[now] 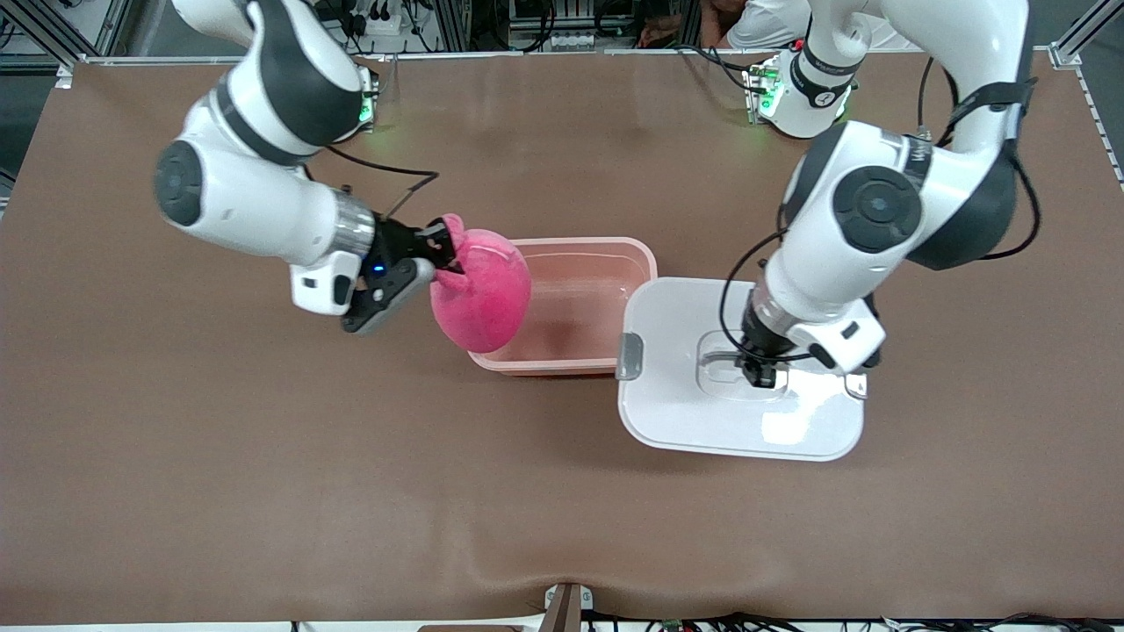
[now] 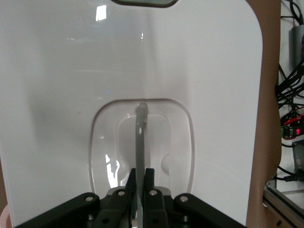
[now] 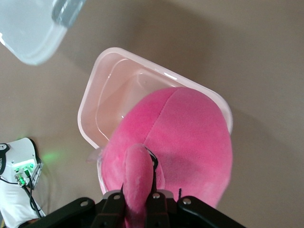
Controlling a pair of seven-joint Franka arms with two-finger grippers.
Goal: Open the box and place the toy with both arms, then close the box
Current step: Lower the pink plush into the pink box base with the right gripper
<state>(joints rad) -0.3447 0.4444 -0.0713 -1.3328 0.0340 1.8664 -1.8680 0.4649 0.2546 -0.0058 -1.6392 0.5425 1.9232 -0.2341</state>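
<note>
A: Right gripper [image 1: 439, 254] pinches the toy [image 1: 483, 294] by an ear, over the open box's [image 1: 645, 254] rim at the right arm's end.

B: It could snag that rim and tumble outside (left gripper [image 1: 760, 373] clamps the lid's [image 1: 685, 421] handle [image 2: 140, 142] beside the box).
</note>
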